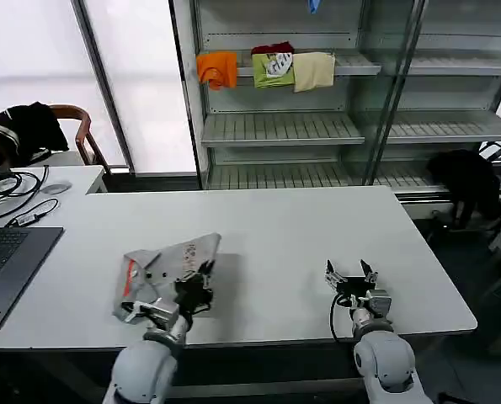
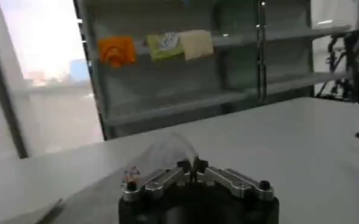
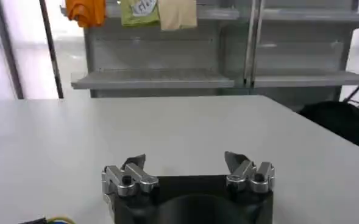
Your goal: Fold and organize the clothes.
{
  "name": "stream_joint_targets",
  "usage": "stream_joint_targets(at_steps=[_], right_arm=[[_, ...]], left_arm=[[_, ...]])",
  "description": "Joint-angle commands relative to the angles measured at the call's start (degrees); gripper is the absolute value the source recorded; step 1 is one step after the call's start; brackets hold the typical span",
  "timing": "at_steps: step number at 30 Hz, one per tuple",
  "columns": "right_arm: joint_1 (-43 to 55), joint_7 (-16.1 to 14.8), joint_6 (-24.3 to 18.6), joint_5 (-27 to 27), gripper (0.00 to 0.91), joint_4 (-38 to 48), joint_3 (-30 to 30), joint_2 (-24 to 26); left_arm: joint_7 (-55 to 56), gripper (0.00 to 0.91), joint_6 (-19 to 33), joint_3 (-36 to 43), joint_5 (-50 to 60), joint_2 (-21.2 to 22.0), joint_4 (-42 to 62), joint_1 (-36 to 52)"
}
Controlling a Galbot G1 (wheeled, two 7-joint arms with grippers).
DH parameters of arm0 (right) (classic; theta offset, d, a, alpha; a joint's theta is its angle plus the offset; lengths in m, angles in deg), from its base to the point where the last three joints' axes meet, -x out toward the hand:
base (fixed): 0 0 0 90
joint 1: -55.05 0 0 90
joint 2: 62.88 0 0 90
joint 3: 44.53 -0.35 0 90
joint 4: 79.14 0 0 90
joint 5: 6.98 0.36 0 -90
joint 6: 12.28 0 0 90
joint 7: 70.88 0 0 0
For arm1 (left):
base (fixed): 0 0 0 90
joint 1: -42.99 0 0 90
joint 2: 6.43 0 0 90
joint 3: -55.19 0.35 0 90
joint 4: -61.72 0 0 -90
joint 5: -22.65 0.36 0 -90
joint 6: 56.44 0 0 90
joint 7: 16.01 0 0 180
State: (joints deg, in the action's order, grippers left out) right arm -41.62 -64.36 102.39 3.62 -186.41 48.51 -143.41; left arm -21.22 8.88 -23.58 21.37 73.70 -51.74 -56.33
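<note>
Grey plastic, the bag is lying rumpled in a rough wedge on the white table (image 1: 301, 244), near its front edge, a red strip showing at one fold. I'm seeing my left gripper (image 1: 201, 279) pinching the bag's right side, jaws closed on plastic. Well right of the bag, my right gripper (image 1: 351, 271) is hovering with jaws spread.

Bright window backlight, soft shadows

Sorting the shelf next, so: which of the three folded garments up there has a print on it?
The green one, in the middle between the plain orange and plain cream garments; it alone shows a white print.
</note>
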Motion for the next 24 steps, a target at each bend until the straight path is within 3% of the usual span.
stream_joint_targets(at_steps=[1, 6, 11, 14, 24], right_arm=[[0.1, -5.36, 2.12, 2.58, 0.907, -0.76, 2.45, -1.37], [0.85, -8.63, 4.4, 9.23, 0.907, -1.19, 5.69, -3.4], [2.41, -7.67, 8.45, 18.79, 0.907, -2.12, 10.96, -4.69], [3.38, -6.91, 8.44, 24.54, 0.907, -2.18, 15.08, -3.89], [3.42, -7.57, 8.54, 25.54, 0.877, 0.77, 21.39, -4.85]], left_arm=[[1.31, 0.907, 2.07, 9.88, -2.21, 3.24, 4.73, 3.8], [2.04, 0.907, 1.33, 8.91, -6.32, 1.21, -0.19, 3.11], [2.42, 0.907, 1.42, 4.33, -8.84, -0.95, -4.98, 2.82], [2.14, 0.907, 1.52, -2.31, -10.74, -2.68, -5.41, 2.33], [1.73, 0.907, 1.83, -15.34, -15.88, -5.2, -4.87, -1.0]])
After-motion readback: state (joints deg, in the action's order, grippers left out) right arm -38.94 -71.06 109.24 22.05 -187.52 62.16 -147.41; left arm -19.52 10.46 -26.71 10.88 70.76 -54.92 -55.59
